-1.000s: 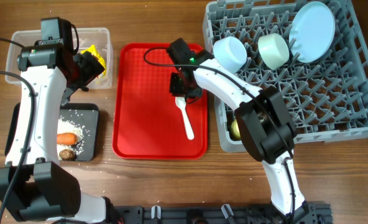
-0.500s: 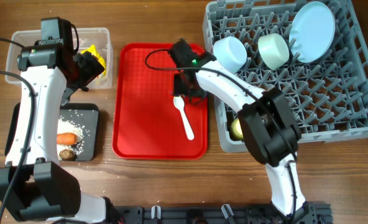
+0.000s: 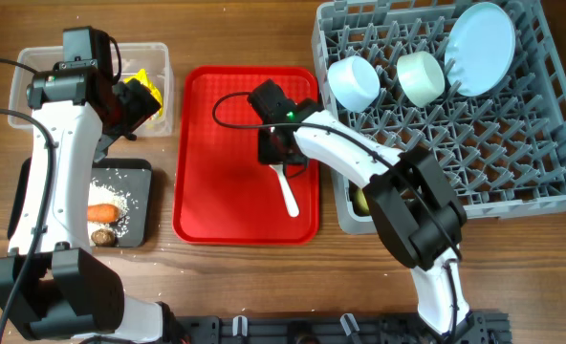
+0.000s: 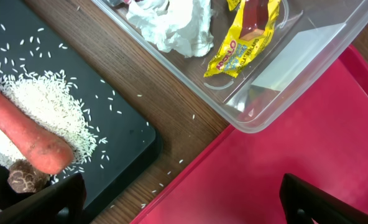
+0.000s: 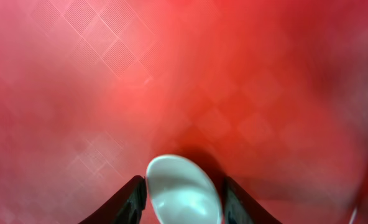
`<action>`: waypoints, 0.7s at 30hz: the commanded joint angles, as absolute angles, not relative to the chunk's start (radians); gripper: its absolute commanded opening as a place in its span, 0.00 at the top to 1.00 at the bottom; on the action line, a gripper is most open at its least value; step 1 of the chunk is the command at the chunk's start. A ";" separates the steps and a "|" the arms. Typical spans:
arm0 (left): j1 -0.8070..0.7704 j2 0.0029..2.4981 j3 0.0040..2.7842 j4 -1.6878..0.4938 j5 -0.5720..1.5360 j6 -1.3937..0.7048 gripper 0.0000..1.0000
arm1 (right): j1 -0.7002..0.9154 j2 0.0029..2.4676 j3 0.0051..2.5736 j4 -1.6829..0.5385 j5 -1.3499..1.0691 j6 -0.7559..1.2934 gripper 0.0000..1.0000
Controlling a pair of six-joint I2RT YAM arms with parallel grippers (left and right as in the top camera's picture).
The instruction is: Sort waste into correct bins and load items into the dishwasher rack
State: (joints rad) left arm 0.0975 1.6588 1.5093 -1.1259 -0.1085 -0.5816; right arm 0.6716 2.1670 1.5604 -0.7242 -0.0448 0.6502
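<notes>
You're on the spoon pickup. The dishwasher rack (image 3: 512, 162) fills the table's right edge, with the red tray (image 3: 216, 162) mid-table. The left gripper (image 4: 184, 200) gapes empty. The right gripper (image 5: 183, 194) hangs low, jaws apart, straddling the bowl of the white plastic spoon (image 3: 289, 194), which lies flat and glossy. Next: pinch, lift, carry right.

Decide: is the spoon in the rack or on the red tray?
On the red tray: the spoon lies flat on it, its bowl between the right fingers.
</notes>
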 commanded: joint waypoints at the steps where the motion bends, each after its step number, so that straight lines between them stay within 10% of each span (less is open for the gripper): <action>1: 0.094 1.669 1.504 -1.127 -0.121 -0.591 0.00 | 0.687 2.213 1.496 -0.736 -0.032 0.665 0.57; 8: 0.094 1.669 1.504 -1.127 -0.121 -0.591 0.00 | 0.680 2.218 1.499 -0.657 -0.045 0.664 0.66; 21: 0.094 1.669 1.504 -1.127 -0.121 -0.591 0.00 | 0.560 2.152 1.640 -0.491 -0.129 0.402 0.49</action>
State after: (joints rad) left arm 0.0975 1.6588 1.5093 -1.1263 -0.1081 -0.5816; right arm 0.5957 2.1769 1.5482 -0.4759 -0.0822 0.4873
